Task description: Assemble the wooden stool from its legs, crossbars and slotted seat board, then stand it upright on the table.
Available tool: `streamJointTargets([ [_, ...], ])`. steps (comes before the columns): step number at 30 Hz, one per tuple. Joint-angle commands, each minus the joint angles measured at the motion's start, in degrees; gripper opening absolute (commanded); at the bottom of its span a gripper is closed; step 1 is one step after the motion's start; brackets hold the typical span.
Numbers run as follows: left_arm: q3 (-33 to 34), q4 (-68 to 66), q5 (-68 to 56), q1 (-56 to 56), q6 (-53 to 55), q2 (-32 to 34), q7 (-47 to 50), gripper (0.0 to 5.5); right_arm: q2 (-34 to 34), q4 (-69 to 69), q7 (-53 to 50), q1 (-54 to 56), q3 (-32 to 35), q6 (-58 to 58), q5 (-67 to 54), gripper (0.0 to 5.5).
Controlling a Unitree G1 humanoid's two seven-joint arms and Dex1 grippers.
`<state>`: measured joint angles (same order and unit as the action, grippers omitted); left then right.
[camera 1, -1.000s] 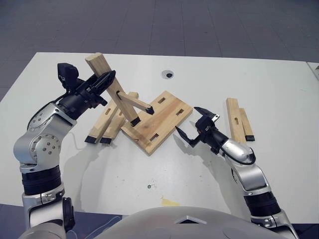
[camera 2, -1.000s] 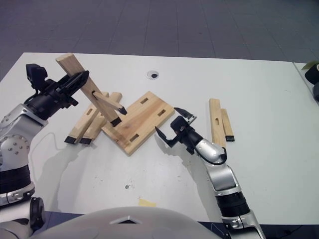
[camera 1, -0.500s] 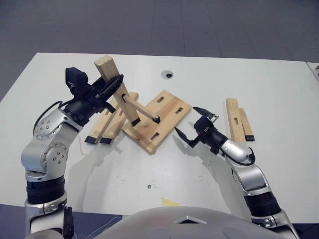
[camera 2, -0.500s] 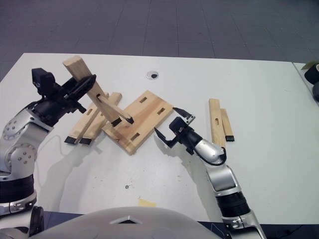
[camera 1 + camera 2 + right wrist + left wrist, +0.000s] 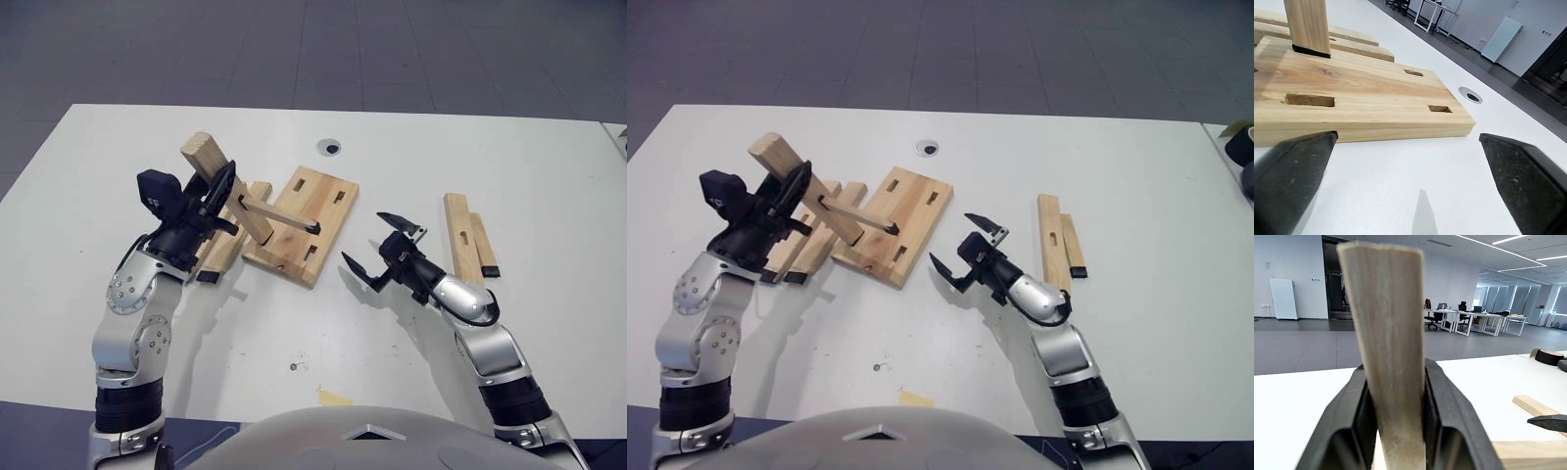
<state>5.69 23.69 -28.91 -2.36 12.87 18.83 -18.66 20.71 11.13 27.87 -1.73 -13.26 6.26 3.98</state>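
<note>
Wooden stool leg (image 5: 203, 155) sits clamped in left gripper (image 5: 225, 185). Right gripper (image 5: 363, 236) gapes beside flat slotted wooden seat board (image 5: 312, 212).

The board (image 5: 299, 247) is pale wood with small slots cut in it. It lies flat on the tabletop, turned at a slant. One leg (image 5: 203, 154) is held tight in the left tool (image 5: 223, 186). It leans, with its black end down on the board near the edge. A thin crossbar (image 5: 284, 216) sticks out of its side, over the board. Two more legs (image 5: 227, 243) lie side by side just left of the board. Well apart on the right lie a long stick (image 5: 457, 233) with a slot and a shorter stick (image 5: 481, 245) with a black end, touching each other.
</note>
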Motion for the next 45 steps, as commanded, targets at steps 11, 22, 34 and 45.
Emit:
streamJointTargets([
  [11,-10.46,-10.33,7.59,9.17,-1.33,-0.9,-2.94,1.03,-0.85,-1.96,-0.25,2.9,-0.97,-0.47,0.55,5.4],
  [22,-3.46,-4.68,-0.23,17.06,4.41,-1.51,-0.37,1.32,-0.88,-0.72,-0.21,1.98,-1.01,0.05,0.27,5.4],
  [34,5.3,-0.18,-8.84,30.52,13.67,0.46,4.28,3.35,-1.15,-1.24,-0.38,1.4,-1.33,-0.1,0.33,5.4],
  [45,3.99,-15.13,-9.06,46.7,14.23,0.55,0.5,5.16,-3.56,-1.51,-1.45,2.38,-0.52,0.69,-0.82,5.4],
])
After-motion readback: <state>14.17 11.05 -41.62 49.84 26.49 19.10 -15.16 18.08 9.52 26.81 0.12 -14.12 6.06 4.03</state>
